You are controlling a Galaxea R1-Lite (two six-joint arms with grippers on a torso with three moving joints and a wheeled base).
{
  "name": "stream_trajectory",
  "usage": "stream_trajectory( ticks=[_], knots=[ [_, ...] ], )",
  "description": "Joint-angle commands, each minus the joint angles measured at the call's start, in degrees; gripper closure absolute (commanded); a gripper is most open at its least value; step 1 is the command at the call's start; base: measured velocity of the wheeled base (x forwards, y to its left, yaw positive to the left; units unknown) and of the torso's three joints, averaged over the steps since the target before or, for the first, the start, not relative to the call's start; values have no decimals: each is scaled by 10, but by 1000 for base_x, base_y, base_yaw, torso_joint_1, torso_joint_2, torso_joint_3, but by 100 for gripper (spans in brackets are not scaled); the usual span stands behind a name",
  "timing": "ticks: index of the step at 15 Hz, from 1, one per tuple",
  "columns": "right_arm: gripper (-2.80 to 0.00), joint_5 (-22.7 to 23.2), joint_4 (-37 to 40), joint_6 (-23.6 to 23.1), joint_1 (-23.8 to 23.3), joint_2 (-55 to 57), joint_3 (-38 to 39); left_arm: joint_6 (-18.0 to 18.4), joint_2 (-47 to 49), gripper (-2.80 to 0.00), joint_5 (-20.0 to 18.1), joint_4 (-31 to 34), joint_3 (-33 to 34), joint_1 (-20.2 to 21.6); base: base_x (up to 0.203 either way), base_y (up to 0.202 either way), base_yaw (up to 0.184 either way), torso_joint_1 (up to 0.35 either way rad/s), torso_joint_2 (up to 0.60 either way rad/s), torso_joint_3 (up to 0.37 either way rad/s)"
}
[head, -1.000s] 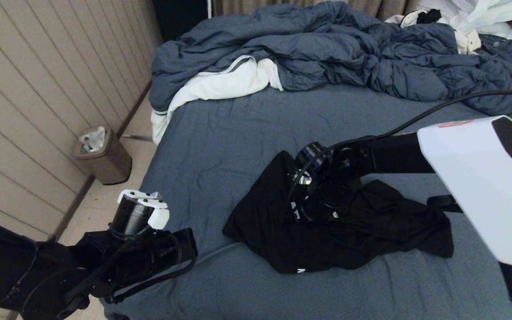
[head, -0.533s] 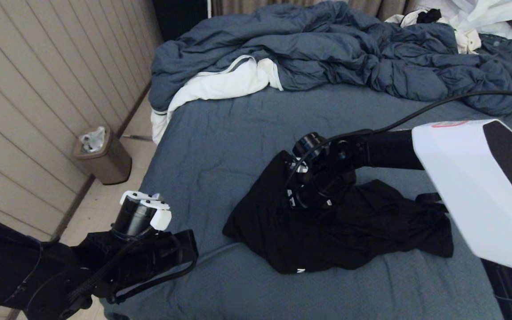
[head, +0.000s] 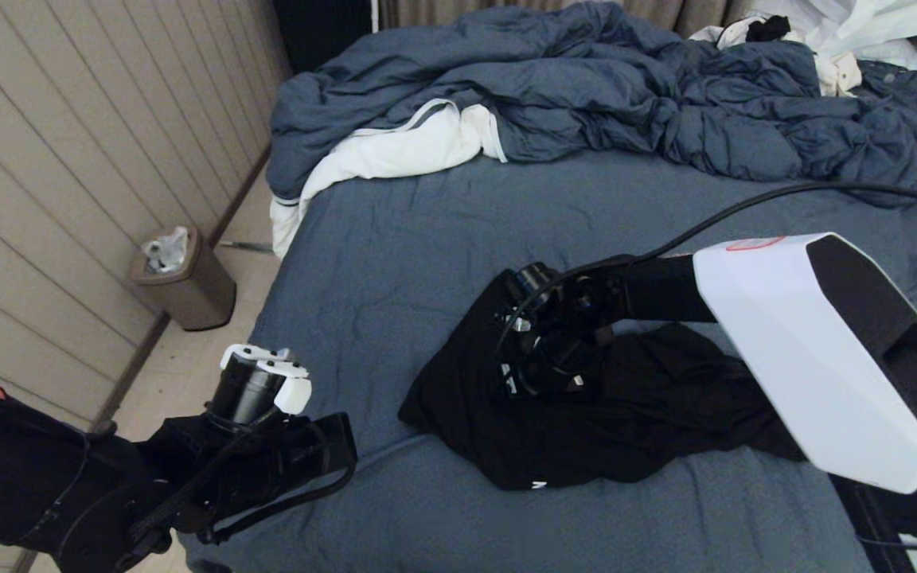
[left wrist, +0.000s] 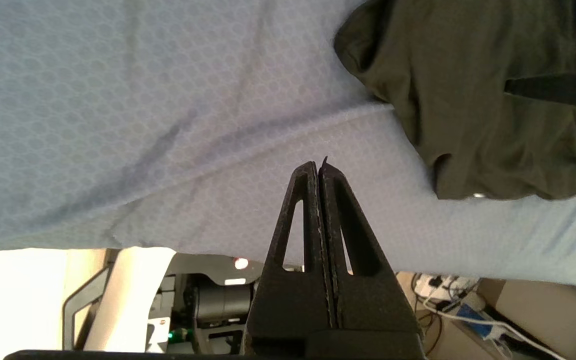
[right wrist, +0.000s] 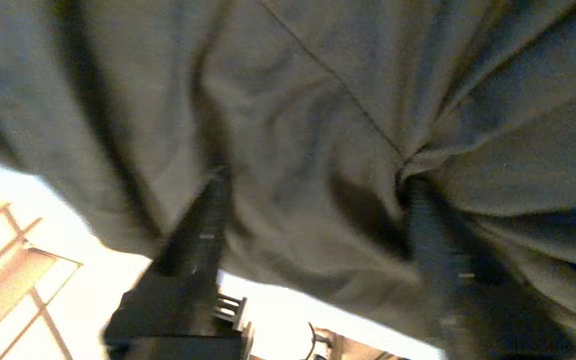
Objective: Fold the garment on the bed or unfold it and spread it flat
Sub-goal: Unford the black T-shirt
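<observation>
The black T-shirt garment [head: 626, 430] lies crumpled on the slate-blue bed [head: 427, 239], near its front edge; its moon print is hidden. My right gripper [head: 542, 362] is down on the shirt's left part. In the right wrist view this gripper [right wrist: 315, 182] is open, its fingers [right wrist: 203, 235] spread wide and pressed into the cloth [right wrist: 293, 125], a bulge of fabric between them. My left gripper [left wrist: 319, 165] is shut on nothing and hovers over the bed's near-left edge, with the shirt's hem [left wrist: 468, 100] off to one side.
A puffy blue-grey duvet [head: 586, 87] is heaped across the far part of the bed, with a white cloth [head: 395, 151] hanging off the far left corner. A brown waste bin [head: 184, 278] stands on the floor by the panelled wall on the left.
My right arm has swung left and nearer, carrying the gripper a little left over the shirt; its white shell now covers the shirt's right end. The left arm has barely shifted.
</observation>
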Motion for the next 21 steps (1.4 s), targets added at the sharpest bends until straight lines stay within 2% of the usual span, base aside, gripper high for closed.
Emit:
stream_trajectory(
  ticks=[1, 4, 10, 14, 15, 17, 18, 21],
  knots=[
    [0, -3, 2, 0, 5, 6, 0, -2, 0, 0, 1, -2, 1, -1, 0, 0, 0, 0, 0, 0],
    [0, -9, 4, 0, 15, -7, 7, -2, 0, 0, 1, -2, 1, -2, 0, 0, 0, 0, 0, 0],
    [0, -15, -8, 0, 46, -106, 120, -2, -2, 0, 2, -7, 3, -6, 0, 0, 0, 0, 0, 0],
    [0, -39, -84, 0, 66, -161, 257, -2, -1, 0, 3, -7, 4, -11, 0, 0, 0, 0, 0, 0],
    [0, -48, -123, 0, 67, -163, 279, -2, 0, 0, 3, -7, 4, -13, 0, 0, 0, 0, 0, 0],
    [0, -52, -138, 0, 62, -154, 284, -3, 1, 0, 4, -7, 4, -14, 0, 0, 0, 0, 0, 0],
    [-280, -55, -139, 0, 61, -148, 283, -3, 2, 0, 4, -7, 4, -13, 0, 0, 0, 0, 0, 0],
    [-280, -69, -152, -1, 62, -142, 283, -3, 2, 0, 4, -7, 4, -14, 0, 0, 0, 0, 0, 0]
  ],
)
